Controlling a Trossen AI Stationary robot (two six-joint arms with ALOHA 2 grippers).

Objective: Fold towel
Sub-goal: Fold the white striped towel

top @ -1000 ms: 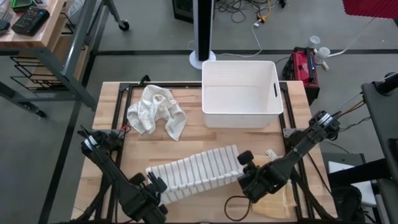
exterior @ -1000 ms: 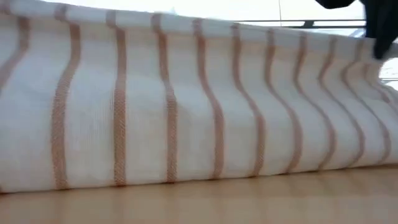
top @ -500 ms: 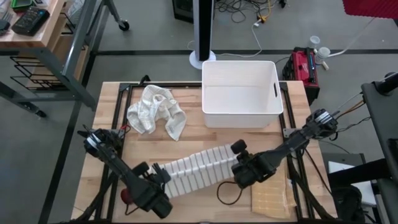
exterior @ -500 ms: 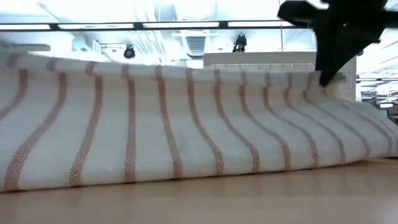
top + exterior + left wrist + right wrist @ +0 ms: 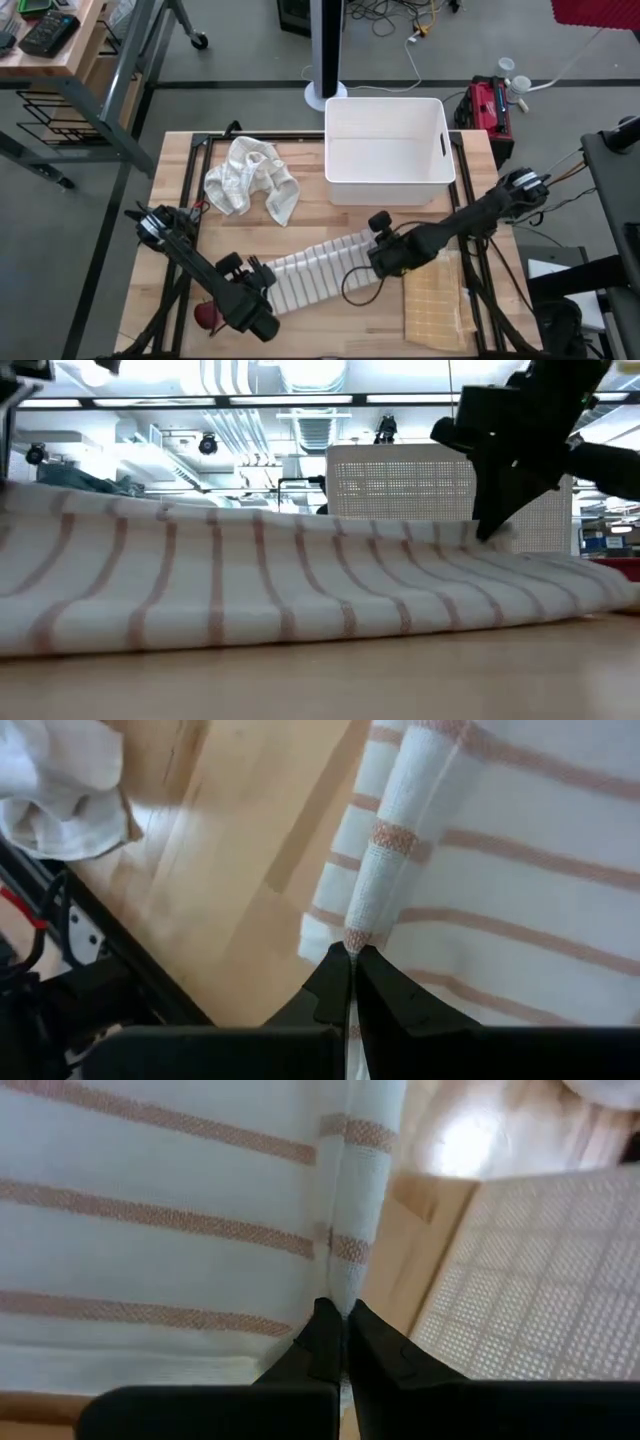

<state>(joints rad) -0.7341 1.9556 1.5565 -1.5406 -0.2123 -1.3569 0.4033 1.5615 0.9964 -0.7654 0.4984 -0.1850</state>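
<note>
Lab or workshop: concrete floor (image 5: 250,50), loose cables (image 5: 400,20), red toolbag (image 5: 487,108) (ceiling ducts overhead)

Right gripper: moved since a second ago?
Yes. In the high view the right gripper, shut on the striped towel, has travelled toward the white bin.

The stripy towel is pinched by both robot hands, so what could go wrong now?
1. The left gripper and right gripper each pinch only a thin edge of the striped towel, so a corner might slip out.
2. The crumpled white cloth lies near, so the towel might drag it.
</note>
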